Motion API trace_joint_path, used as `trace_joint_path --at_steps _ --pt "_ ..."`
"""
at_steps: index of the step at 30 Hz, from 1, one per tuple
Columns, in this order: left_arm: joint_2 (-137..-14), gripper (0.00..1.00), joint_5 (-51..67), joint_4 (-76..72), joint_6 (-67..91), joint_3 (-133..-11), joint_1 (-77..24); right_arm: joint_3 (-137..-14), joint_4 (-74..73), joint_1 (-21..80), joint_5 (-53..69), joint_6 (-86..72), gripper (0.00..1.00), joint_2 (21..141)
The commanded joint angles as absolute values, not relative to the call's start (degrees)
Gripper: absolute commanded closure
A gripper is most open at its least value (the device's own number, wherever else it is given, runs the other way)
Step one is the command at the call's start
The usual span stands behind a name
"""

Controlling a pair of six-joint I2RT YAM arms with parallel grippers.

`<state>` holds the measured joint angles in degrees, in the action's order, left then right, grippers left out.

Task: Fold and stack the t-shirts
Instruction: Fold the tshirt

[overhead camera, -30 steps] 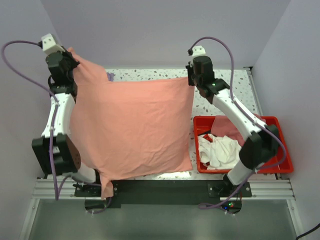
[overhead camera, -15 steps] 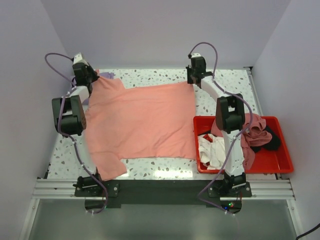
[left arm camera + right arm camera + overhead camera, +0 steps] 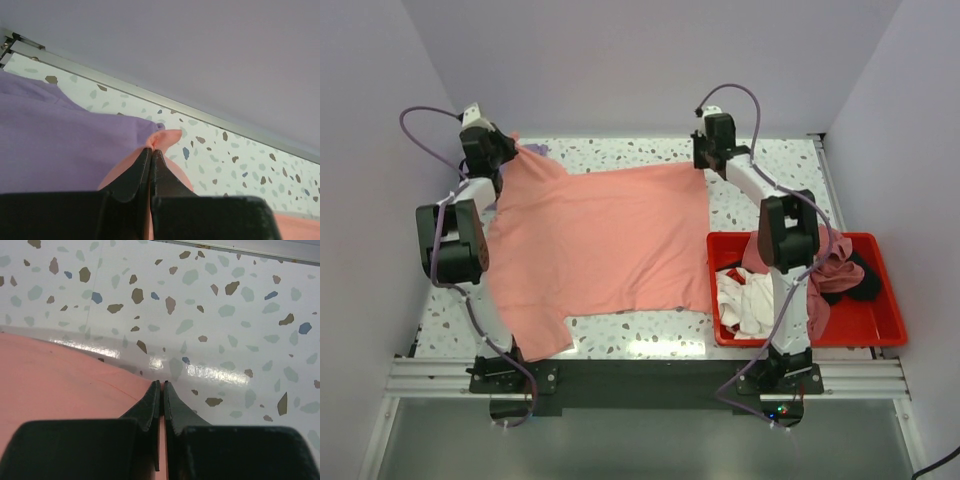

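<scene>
A large salmon-pink t-shirt point(image 3: 600, 235) is being lowered onto the table, its far edge still held up by both grippers, one sleeve hanging toward the near left edge. At the shirt's far left corner my left gripper point(image 3: 508, 150) is shut on a pinch of salmon fabric point(image 3: 167, 137), jaws pressed together point(image 3: 151, 151). My right gripper point(image 3: 705, 163) is shut on the far right corner; in the right wrist view the salmon cloth point(image 3: 60, 385) runs between the closed fingertips point(image 3: 162, 385). A lavender-purple t-shirt point(image 3: 60, 145) lies under the left corner, only a bit of it showing point(image 3: 540, 152) from above.
A red bin point(image 3: 882, 338) stands at the near right, holding crumpled white point(image 3: 750, 300), dusty pink point(image 3: 830, 255) and black point(image 3: 865, 282) shirts. The right arm's lower link passes over the bin. Speckled tabletop point(image 3: 225, 315) shows beyond the shirt, with the back wall close.
A second ago the salmon shirt hung lifted between both grippers. It has since been lowered so that its near part rests on the table, the far corners still held above it, both arms stretched to the far edge, grips unchanged.
</scene>
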<state>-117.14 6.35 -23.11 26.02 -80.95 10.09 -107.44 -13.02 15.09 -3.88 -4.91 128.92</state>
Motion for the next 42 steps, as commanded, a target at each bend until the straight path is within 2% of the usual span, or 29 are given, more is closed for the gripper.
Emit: trace_joint_path --at_steps 1,14,20,28,42 --pt "-107.3 1.0 7.6 -29.2 26.8 -75.7 9.9 -103.1 -9.8 15.1 -1.4 -4.2 1.0 119.8" --pt "-84.9 1.0 5.5 -30.9 28.6 -48.4 9.9 -88.8 -10.9 15.1 -0.1 -5.2 1.0 107.4" --pt "-75.7 1.0 4.0 -30.5 29.7 -39.5 9.9 -83.4 -12.2 15.1 -0.1 -4.2 1.0 103.3" --pt "-65.9 1.0 -4.9 -24.4 29.2 -34.9 9.9 -78.5 -13.5 15.2 -0.1 -2.7 1.0 98.1" --pt "-50.4 1.0 -10.5 -15.1 33.7 -27.0 9.9 -75.1 -15.9 15.1 2.5 -1.8 1.0 94.8"
